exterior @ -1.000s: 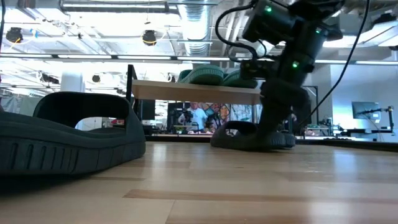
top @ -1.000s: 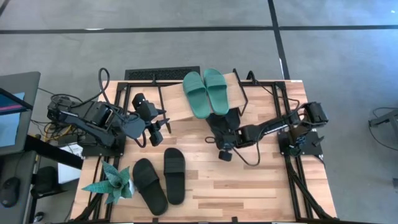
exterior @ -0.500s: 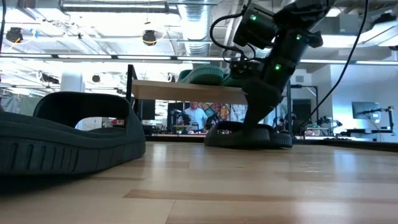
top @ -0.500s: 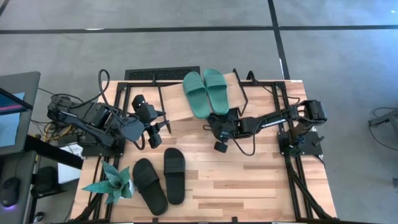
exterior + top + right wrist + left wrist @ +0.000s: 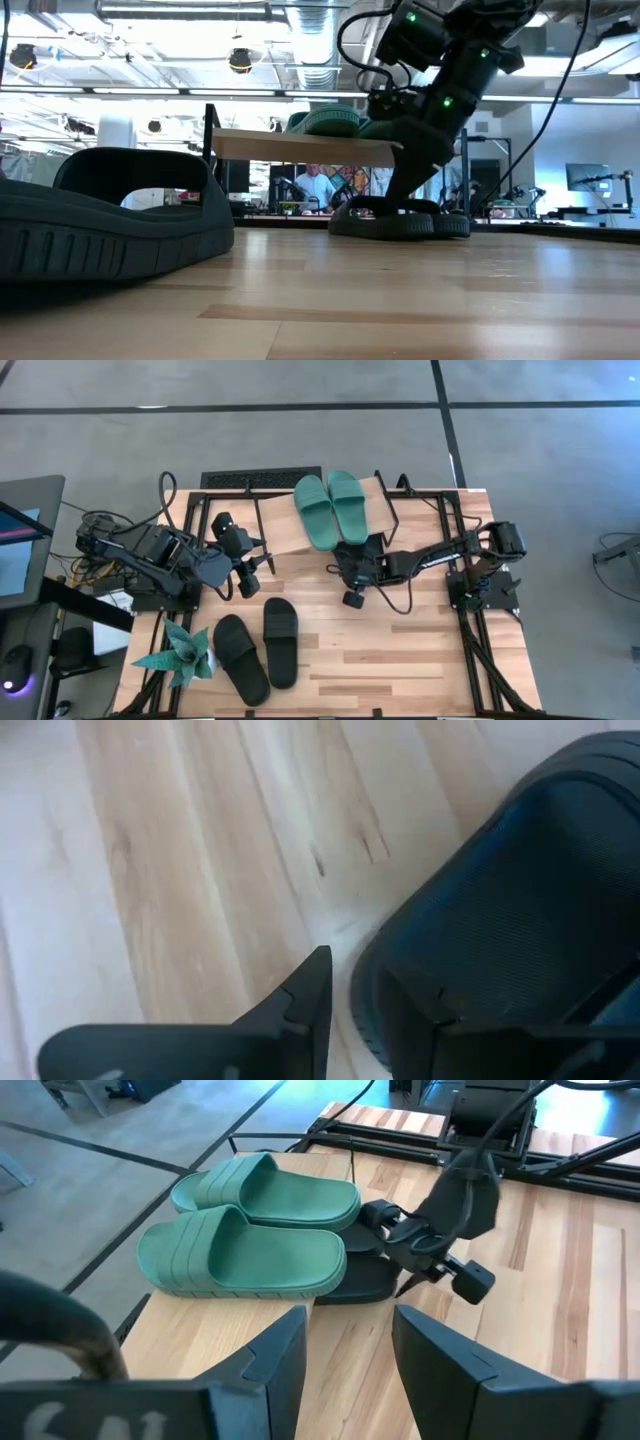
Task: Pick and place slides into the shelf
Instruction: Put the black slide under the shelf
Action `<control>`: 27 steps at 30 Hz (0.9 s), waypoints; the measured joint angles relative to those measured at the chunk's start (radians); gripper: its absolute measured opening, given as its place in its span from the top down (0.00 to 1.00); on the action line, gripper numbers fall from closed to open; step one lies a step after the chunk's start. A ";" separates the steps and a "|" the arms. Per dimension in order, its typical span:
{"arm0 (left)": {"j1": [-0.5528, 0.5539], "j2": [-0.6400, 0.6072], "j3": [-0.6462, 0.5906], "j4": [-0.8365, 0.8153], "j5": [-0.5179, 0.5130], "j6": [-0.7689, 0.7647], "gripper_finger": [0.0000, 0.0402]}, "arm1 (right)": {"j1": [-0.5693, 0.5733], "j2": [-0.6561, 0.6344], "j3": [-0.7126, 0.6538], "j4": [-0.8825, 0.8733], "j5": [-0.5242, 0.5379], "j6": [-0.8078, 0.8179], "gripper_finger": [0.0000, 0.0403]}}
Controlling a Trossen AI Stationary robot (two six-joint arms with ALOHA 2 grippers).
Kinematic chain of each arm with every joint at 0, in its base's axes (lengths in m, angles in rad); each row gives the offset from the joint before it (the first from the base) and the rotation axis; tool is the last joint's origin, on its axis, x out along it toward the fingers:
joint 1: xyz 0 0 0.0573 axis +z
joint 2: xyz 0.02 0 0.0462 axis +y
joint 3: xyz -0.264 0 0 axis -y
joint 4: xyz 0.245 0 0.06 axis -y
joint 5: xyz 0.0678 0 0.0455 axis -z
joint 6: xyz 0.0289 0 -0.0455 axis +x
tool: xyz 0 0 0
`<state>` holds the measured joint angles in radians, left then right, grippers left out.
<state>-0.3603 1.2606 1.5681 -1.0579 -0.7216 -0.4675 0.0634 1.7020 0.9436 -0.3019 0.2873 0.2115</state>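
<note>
Two teal slides (image 5: pixel 333 508) lie side by side on the slanted plank of the shelf (image 5: pixel 285 525). Two black slides (image 5: pixel 372 550) lie on the table at the shelf's near right edge, partly under the plank, and my right gripper (image 5: pixel 356 566) is down on them, shut on one. Another black pair (image 5: pixel 262 648) rests sole-down near the table's near edge. My left gripper (image 5: pixel 262 556) hovers open at the shelf's left side. In its wrist view the left gripper (image 5: pixel 345 1350) faces the teal slides (image 5: pixel 245 1245). My right gripper pinches the side rim (image 5: pixel 365 985) of a black slide (image 5: pixel 520 890) between its two fingers, one finger (image 5: pixel 305 995) outside the rim and the other over the footbed. It comes down from above, slanting in from the table's right. The slide lies flat on the tabletop (image 5: pixel 390 218).
A teal paper plant (image 5: pixel 180 655) stands at the table's near left corner. The shelf's thin black legs (image 5: pixel 210 150) rise beside the slides under it. Bare wood (image 5: pixel 420 650) spreads over the table's near right part. People sit in the room beyond the table (image 5: pixel 318 188).
My right gripper has moved a little toward the table's far left, closer to the shelf, and its arm has leaned over more. The black slide in its hold has slid along the table with it, toward the shelf.
</note>
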 joint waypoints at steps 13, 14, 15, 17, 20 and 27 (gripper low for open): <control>0.000 0.000 0.000 0.001 -0.001 -0.006 0.65 | 0.033 0.025 0.001 0.174 -0.064 -0.089 0.85; 0.000 0.000 0.000 0.001 -0.001 -0.006 0.65 | 0.024 0.031 0.001 0.180 -0.061 -0.081 0.86; 0.000 0.000 0.000 0.001 -0.001 -0.006 0.65 | 0.017 0.037 0.001 0.185 -0.062 -0.074 0.87; 0.000 0.000 0.000 0.001 -0.001 -0.007 0.65 | 0.005 0.039 0.000 0.182 -0.063 -0.058 0.88; 0.000 0.000 0.000 0.001 -0.001 -0.007 0.65 | -0.014 0.039 0.001 0.192 -0.063 -0.051 0.90; 0.000 0.000 0.000 0.001 -0.019 -0.008 0.65 | -0.062 0.039 0.017 0.222 -0.062 -0.047 0.93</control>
<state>-0.3606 1.2606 1.5684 -1.0569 -0.7403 -0.4759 0.0018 1.7405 0.9601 -0.0800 0.2249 0.1645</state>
